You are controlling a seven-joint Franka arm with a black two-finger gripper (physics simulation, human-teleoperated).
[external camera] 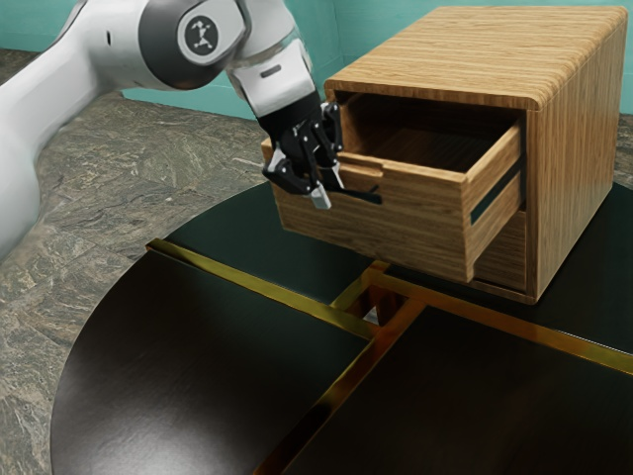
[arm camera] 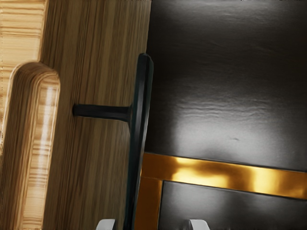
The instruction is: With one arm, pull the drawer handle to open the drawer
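Found drawer (external camera: 425, 203) drawn partway out of cabinet (external camera: 569, 148) near table's (external camera: 198, 366) far edge. Noted gripper (external camera: 316, 191) released, fingers straddling black handle (arm camera: 138, 143).

I'm looking at a cabinet (external camera: 574, 148) in light honey-coloured wood with fine straight grain. Its drawer (external camera: 415, 213) is showing the same striped grain, darker brown inside. The handle (arm camera: 139, 143) is reading matte black. The desk (external camera: 198, 366) is showing glossy near-black, crossed by gold bands (external camera: 257, 285). At nine o'clock of the cabinet the floor (external camera: 99, 188) is showing mottled grey-brown stone; at twelve, the wall (external camera: 366, 30) is reading teal. The arm (external camera: 59, 89) is showing white and grey, the gripper (external camera: 321, 193) black with pale fingertips (arm camera: 105, 224).
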